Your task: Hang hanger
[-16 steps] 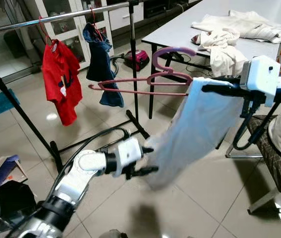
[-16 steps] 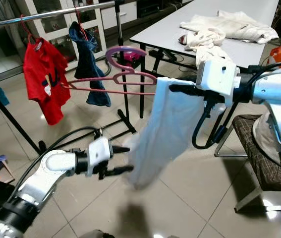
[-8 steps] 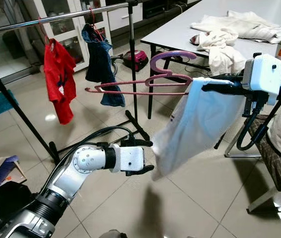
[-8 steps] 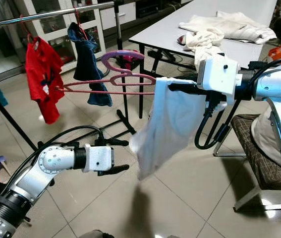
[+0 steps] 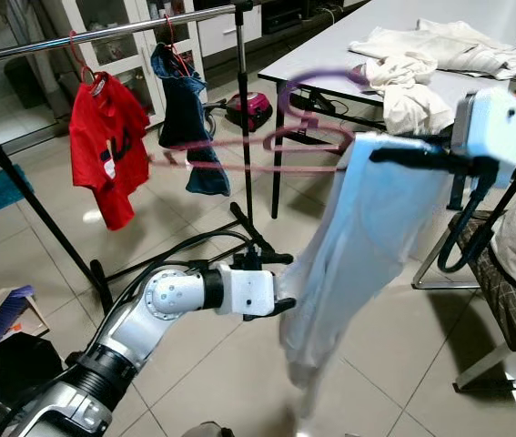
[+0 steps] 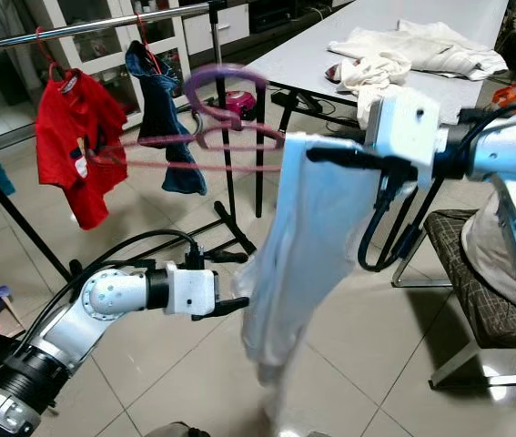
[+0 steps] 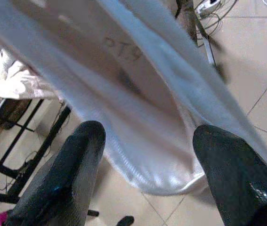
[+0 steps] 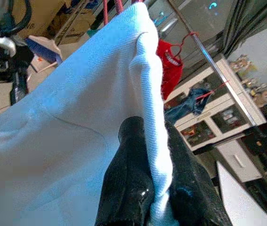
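tiled floor [image 5: 394,364] lies bare between the clothes rail [image 5: 103,32] on the robot's left and the white table [image 5: 394,45] ahead on its right, giving open room in the middle of the scene. on the rail a red shirt [image 5: 105,146] and a dark blue garment [image 5: 185,114] hang side by side, with free bar on both sides of them; the rail's upright post [image 5: 244,100] stands just behind the blue garment. crumpled white laundry [image 5: 440,50] lies on the table, and a chair [image 5: 503,273] stands at the right edge of view. right gripper [image 8: 145,188] — held high near the table's front edge — has its two black fingers pressed together on the top fold of a white garment [image 5: 349,246], which hangs long and free, its lower end blurred above the floor. the pink hanger [image 5: 276,150], also blurred, sticks out level from the garment's top toward the rail, its hook [image 6: 226,82] upward and well apart from the bar. left gripper [image 5: 276,282] is low, just beside the garment's near edge; its fingers [image 7: 76,160] are spread wide, with the cloth's lower hem [image 7: 161,181] lying in the gap between them — contact with the cloth cannot be told.
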### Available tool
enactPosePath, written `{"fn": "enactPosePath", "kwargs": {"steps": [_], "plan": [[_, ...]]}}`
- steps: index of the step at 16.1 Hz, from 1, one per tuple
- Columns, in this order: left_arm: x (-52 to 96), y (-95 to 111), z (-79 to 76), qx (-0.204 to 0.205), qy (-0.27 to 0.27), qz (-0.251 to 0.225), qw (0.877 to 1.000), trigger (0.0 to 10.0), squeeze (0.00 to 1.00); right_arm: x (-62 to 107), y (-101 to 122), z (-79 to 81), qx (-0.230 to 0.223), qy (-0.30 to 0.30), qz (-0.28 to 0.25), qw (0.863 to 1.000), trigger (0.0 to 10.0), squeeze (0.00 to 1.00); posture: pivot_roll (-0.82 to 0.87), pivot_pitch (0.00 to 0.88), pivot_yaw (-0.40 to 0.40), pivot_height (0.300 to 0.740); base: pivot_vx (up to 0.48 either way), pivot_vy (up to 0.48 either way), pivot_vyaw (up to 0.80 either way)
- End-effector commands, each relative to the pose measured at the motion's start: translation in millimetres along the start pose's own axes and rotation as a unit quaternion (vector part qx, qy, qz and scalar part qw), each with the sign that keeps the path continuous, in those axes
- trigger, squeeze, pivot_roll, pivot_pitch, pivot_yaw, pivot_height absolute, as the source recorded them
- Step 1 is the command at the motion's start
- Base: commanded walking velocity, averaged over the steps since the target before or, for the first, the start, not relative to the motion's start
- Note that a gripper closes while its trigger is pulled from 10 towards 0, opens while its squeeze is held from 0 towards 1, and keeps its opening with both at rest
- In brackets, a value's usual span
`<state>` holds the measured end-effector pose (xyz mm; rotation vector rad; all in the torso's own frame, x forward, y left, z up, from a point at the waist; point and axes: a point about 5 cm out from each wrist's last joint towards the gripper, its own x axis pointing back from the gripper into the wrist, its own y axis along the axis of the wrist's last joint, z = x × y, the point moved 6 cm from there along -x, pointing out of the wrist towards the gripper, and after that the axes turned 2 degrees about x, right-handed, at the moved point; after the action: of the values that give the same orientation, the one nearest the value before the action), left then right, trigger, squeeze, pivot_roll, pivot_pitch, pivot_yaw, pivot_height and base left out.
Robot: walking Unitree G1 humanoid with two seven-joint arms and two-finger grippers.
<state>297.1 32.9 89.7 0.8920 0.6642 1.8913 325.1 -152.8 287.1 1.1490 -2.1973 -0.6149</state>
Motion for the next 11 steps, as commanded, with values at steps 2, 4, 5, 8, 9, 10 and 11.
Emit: {"fn": "enactPosePath", "kwargs": {"steps": [2, 4, 5, 8, 9, 10, 11], "plan": [[1.2, 4, 2.6, -0.017, 0.000, -0.005, 1.000, 10.0, 0.00, 9.0, 17, -11.7, 0.025, -0.014, -0.012, 1.000, 0.0, 0.00, -0.14, 0.000, 0.075, 0.740, 0.000, 0.000, 0.00], [2.4, 5, 4.5, -0.015, 0.003, -0.006, 1.000, 10.0, 0.00, 10.9, 12, -13.1, 0.024, -0.019, -0.003, 1.000, 0.0, 0.00, -0.14, 0.000, 0.074, 0.740, 0.000, 0.000, 0.00], [3.7, 4, 10.3, -0.012, 0.013, -0.004, 1.000, 10.0, 0.00, 11.1, 6, -12.4, 0.020, -0.020, 0.003, 1.000, 0.0, 0.00, -0.13, 0.000, 0.074, 0.740, 0.000, 0.000, 0.00], [6.4, 5, 13.7, -0.024, 0.023, -0.005, 0.999, 10.0, 0.00, 12.0, 0, -12.0, 0.014, -0.022, 0.010, 1.000, 0.0, 0.00, -0.13, 0.000, 0.073, 0.740, 0.000, 0.000, 0.00], [7.4, 5, 13.5, -0.030, 0.023, -0.006, 0.999, 10.0, 0.00, 12.5, -1, -12.4, 0.013, -0.023, 0.012, 1.000, 0.0, 0.00, -0.13, 0.000, 0.073, 0.740, 0.000, 0.000, 0.00], [7.5, 5, 13.5, -0.032, 0.023, -0.006, 0.999, 10.0, 0.00, 12.6, -1, -13.2, 0.014, -0.023, 0.012, 1.000, 0.0, 0.00, -0.13, 0.000, 0.074, 0.740, 0.000, 0.000, 0.00], [7.5, 5, 13.5, -0.033, 0.023, -0.006, 0.999, 10.0, 0.00, 12.6, 0, -13.7, 0.015, -0.023, 0.011, 1.000, 0.0, 0.00, -0.13, 0.000, 0.074, 0.740, 0.000, 0.000, 0.00]]}}
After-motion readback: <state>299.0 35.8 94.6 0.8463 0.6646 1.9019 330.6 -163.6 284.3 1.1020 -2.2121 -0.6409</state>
